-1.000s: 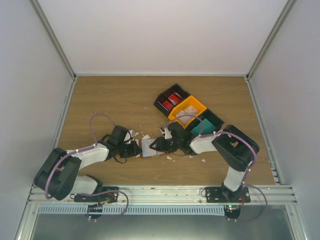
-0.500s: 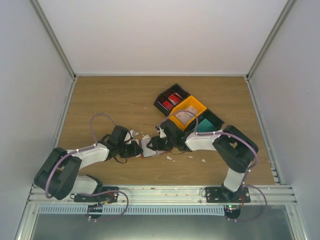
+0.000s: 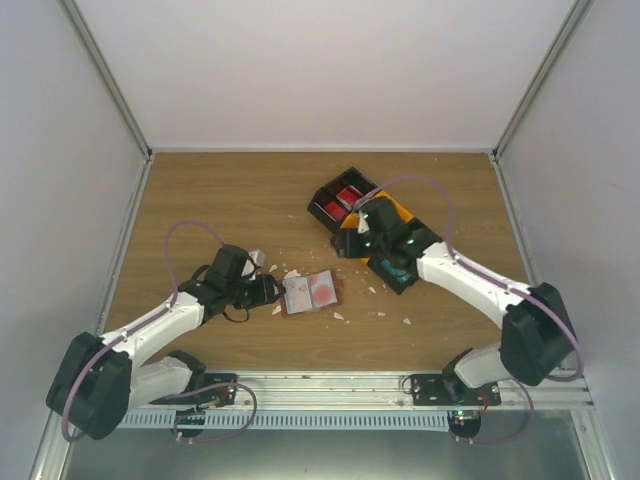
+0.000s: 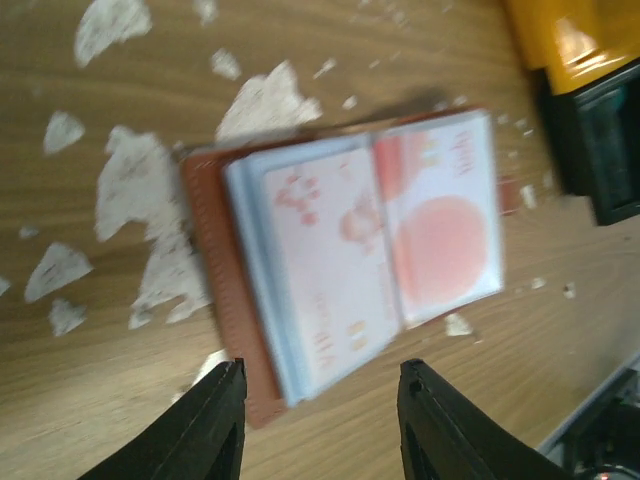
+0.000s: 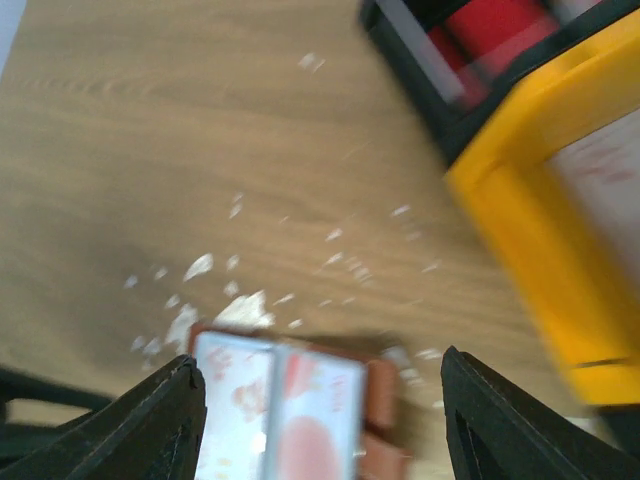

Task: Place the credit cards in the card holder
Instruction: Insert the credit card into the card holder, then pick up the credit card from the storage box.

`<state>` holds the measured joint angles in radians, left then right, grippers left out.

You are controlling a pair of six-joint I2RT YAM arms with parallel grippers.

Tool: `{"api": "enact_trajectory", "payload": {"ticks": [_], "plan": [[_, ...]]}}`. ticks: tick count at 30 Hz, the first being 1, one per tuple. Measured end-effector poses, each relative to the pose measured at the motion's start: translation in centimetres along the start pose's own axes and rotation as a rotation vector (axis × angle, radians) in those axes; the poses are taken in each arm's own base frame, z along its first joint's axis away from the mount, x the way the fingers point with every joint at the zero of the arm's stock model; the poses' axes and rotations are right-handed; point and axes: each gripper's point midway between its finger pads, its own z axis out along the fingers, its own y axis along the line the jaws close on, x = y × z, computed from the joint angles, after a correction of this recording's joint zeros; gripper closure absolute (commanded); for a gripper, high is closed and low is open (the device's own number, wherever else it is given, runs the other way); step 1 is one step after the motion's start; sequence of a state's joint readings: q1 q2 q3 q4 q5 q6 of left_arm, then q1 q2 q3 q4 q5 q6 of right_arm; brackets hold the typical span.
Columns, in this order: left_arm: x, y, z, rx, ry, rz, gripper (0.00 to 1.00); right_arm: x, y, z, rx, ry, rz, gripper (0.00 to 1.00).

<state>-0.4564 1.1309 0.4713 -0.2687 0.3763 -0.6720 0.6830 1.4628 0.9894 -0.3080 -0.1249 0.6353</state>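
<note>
From above, the card holder (image 3: pixel 311 292) is lying open on the table (image 3: pixel 230 200) at lower centre, its pale pockets facing up. The left claw (image 3: pixel 268 291) is sitting just left of it. The right claw (image 3: pixel 355 232) is hanging over the yellow middle of the bin tray (image 3: pixel 330 205), covering most of it. Red cards (image 3: pixel 347 196) are lying in the far black compartment. A teal card (image 3: pixel 394 268) is peeking out under the right arm. White scraps (image 3: pixel 291 272) are littering the wood around the holder.

In the left wrist view, the left claw is spread and empty at the bottom edge, with the card holder (image 4: pixel 350 265) filling the centre. Its top card is showing reddish print, too blurred to read. Scraps are crowding the upper left, and the tray's yellow corner (image 4: pixel 570 45) is sitting upper right.

In the right wrist view, the right claw is spread and empty. The holder (image 5: pixel 290 400) is showing at bottom centre, and the tray is filling the upper right.
</note>
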Motion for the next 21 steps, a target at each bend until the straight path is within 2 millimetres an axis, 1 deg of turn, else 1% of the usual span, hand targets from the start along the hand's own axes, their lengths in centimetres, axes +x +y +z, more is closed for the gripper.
{"api": "enact_trajectory", "payload": {"ticks": [2,4,7,10,13,15,19,21], "plan": [[-0.9,-1.3,-0.7,0.036,-0.029,0.015,0.52,-2.0,-2.0,-1.8,0.063,-0.044,-0.008,0.33],[-1.7,-2.4,-1.1,0.07,-0.048,0.023,0.51,-3.8,-4.5,-3.5,0.142,-0.075,-0.015,0.33],[-2.5,-3.8,-1.1,0.119,-0.053,0.026,0.5,-5.2,-7.6,-5.1,0.244,-0.087,-0.018,0.33],[-3.1,-4.9,-0.3,0.165,-0.032,0.017,0.48,-5.7,-10.1,-6.0,0.32,-0.068,-0.018,0.34],[-3.8,-5.9,0.9,0.206,-0.004,0.008,0.47,-5.6,-11.9,-5.7,0.366,-0.018,-0.028,0.35],[-4.3,-6.6,1.8,0.226,0.012,0.003,0.47,-5.6,-12.7,-4.8,0.388,0.029,-0.043,0.38],[-5.5,-8.1,3.1,0.262,0.029,0.012,0.51,-5.2,-14.2,-3.0,0.441,0.105,-0.062,0.52],[-6.0,-9.0,3.7,0.277,0.033,0.022,0.55,-4.6,-15.0,-3.0,0.464,0.133,-0.062,0.63]]}}
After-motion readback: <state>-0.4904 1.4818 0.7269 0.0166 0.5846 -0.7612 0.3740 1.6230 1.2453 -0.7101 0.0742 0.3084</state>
